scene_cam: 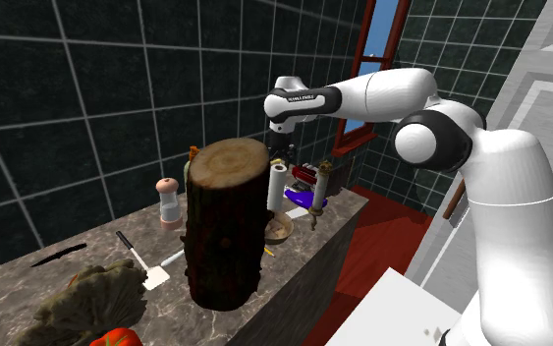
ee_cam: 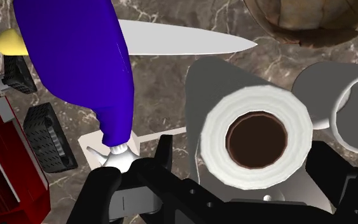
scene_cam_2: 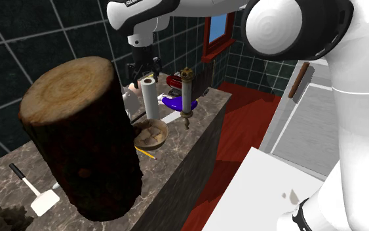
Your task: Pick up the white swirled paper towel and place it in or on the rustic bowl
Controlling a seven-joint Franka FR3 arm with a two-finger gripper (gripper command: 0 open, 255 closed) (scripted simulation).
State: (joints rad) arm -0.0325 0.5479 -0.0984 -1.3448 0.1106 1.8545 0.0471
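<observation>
Wrist view: the hand (ee_cam: 244, 149) is wide open, fingers straddling the upright white paper towel roll (ee_cam: 257, 137) just below it, gripping nothing. The roll stands on the worktop (ee_cam: 171, 83); closing, lifting and carrying to the brown bowl (ee_cam: 285, 28) just beyond the hand remain.

KITCHEN AT HOME: A marble-patterned counter (scene_cam: 24, 280) runs beneath walls of dark square tiles (scene_cam: 68, 98) with pale grout. A thick upright log (scene_cam: 227, 221) stands on the counter among kitchen things. A white spatula (scene_cam: 142, 261) and a black knife (scene_cam: 58, 257) lie to the log's left in the shoulder view, with a grinder (scene_cam: 169, 201) behind them. A paper towel roll (scene_cam: 277, 187) and a brown bowl (scene_cam: 279, 230) are on its right, leafy greens (scene_cam: 92, 295) and a tomato (scene_cam: 117, 338) nearer the camera. Beyond the log, a red-framed window (scene_cam: 382, 44) shows blue above a red floor (scene_cam: 372, 256).
</observation>
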